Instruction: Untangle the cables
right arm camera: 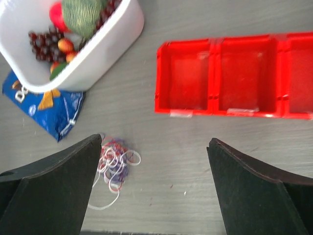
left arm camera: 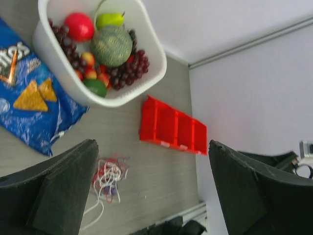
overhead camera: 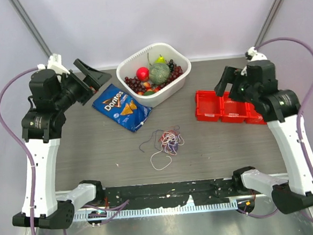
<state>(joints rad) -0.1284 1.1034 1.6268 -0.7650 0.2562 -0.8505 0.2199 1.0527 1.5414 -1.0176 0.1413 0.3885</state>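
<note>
The cables [overhead camera: 167, 143] lie in a small tangled bunch of white, red and purple-blue wires on the grey table, near its middle front. They also show in the left wrist view [left arm camera: 108, 179] and in the right wrist view [right arm camera: 114, 165]. My left gripper [overhead camera: 92, 76] is open and empty, held high at the back left above the chip bag. My right gripper [overhead camera: 225, 83] is open and empty, held high at the right above the red bins. Both are well apart from the cables.
A blue Doritos bag [overhead camera: 122, 107] lies left of centre. A white basket [overhead camera: 177, 85] of fruit stands at the back. A row of red bins [overhead camera: 220, 106] sits at the right. A black rail [overhead camera: 167, 191] runs along the near edge.
</note>
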